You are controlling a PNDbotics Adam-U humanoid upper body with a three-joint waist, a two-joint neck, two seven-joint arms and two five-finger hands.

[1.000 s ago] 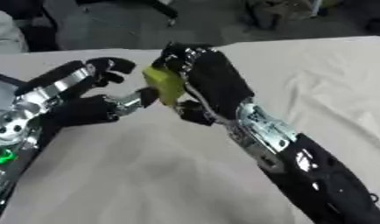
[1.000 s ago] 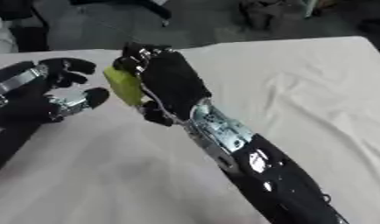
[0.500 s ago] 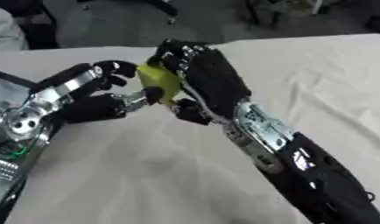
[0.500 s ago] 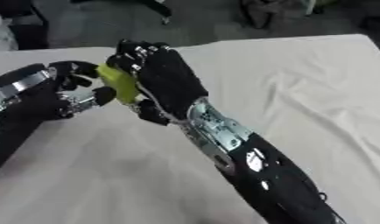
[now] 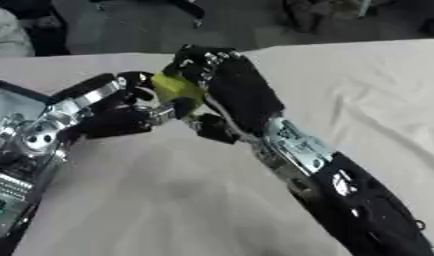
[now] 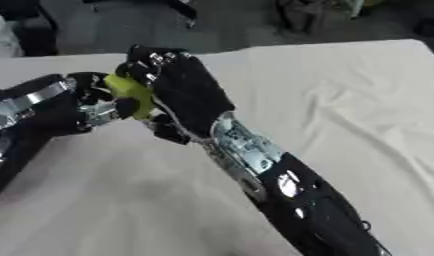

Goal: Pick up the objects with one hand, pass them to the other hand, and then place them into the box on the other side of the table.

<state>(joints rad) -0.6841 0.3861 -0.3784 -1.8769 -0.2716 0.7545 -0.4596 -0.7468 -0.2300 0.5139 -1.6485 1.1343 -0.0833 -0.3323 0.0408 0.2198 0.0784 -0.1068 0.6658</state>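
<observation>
White tablecloth (image 5: 369, 90) beneath hand-held yellow object (image 5: 178, 89)

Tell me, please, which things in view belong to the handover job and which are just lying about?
In the job:
- yellow object, held between both hands
- right hand, fingers curled round it
- left hand, fingers closing on it

Just lying about:
- white cloth over the table
- dark clutter on the floor beyond the far edge

No box shows.

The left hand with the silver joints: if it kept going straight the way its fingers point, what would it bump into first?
The left hand points toward the small yellow-green object held in the black right hand. Its fingertips look already at that object, so it would meet it first, then the right hand's palm behind; depth is hard to judge.
</observation>
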